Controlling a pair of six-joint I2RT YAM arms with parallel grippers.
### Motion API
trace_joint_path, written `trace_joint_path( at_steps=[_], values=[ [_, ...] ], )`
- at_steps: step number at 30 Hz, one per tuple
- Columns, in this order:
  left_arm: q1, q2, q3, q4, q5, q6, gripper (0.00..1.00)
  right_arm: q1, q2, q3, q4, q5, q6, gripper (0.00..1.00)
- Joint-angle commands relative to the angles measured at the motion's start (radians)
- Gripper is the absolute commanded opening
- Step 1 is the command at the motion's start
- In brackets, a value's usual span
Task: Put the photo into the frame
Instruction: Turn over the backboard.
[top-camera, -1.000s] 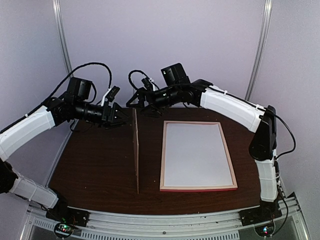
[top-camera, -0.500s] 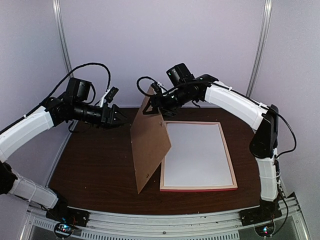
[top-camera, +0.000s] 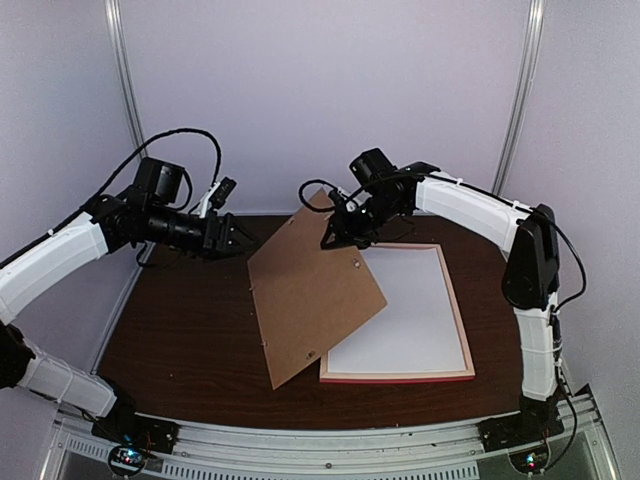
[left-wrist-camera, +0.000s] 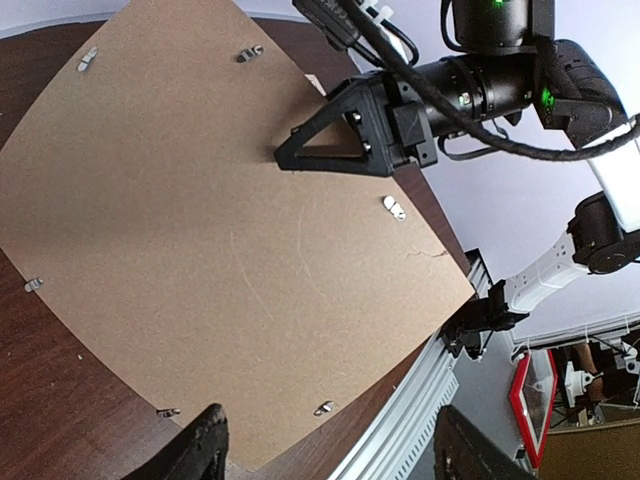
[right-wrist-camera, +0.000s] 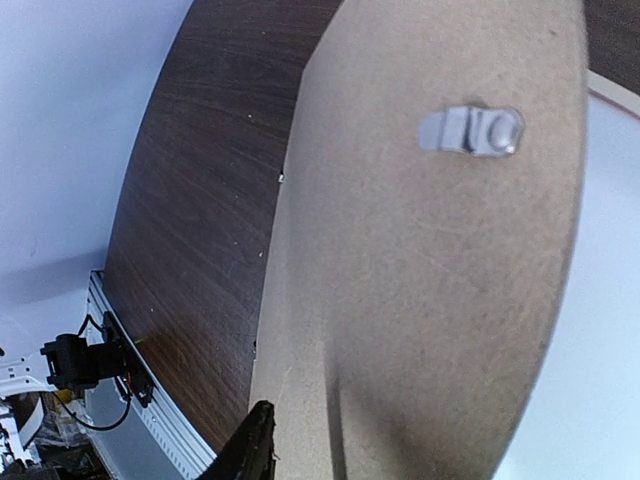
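1. Brown backing board (top-camera: 310, 300): leans well over to the right, across the frame's left rail. One second earlier stands upright and edge-on, left of the frame. Half a second earlier shows only a partial tilt.
2. Board's near lower corner: rests on the dark wooden table (top-camera: 180, 330). The far upper edge is raised, at the right gripper (top-camera: 340, 228).
3. Right gripper: sits further right and lower than in both earlier frames. Lays one black finger flat on the clip-bearing face, with the other finger hidden behind the board. Cannot be judged clamped or merely touching.
4. Left gripper (top-camera: 232, 238): hovers where it did before, jaws spread wide, empty, apart from the board.
5. Frame (top-camera: 462, 330): lies flat on the table right of centre, unmoved, pink near rail toward the arm bases. Holds a plain white sheet (top-camera: 410, 300), partly covered by the board at the near left.
6. Photo: cannot be identified. May or may not be the white sheet.
7. Left wrist view alone: shows nearly the whole board face with turn-clips along its edges, and its own fingertips (left-wrist-camera: 200, 450) far apart.
8. Right wrist view alone: gives one metal turn-clip (right-wrist-camera: 470, 130) in close-up.
9. Top view alone: takes in the frame's near rail.
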Motion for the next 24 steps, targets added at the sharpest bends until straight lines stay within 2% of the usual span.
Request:
trace_joint_path(
  at_steps=[1,12,24],
  values=[
    [-0.002,0.019,-0.011,-0.001,-0.025,0.032,0.71,-0.017,-0.032,-0.033,0.036,0.0,-0.015,0.35],
    [0.005,0.052,-0.046,-0.018,-0.113,0.046,0.73,-0.063,-0.055,-0.149,0.121,-0.065,0.009,0.2],
    [0.044,0.075,-0.105,0.01,-0.185,0.022,0.77,-0.102,-0.17,-0.367,0.344,-0.169,0.097,0.05]
  ],
)
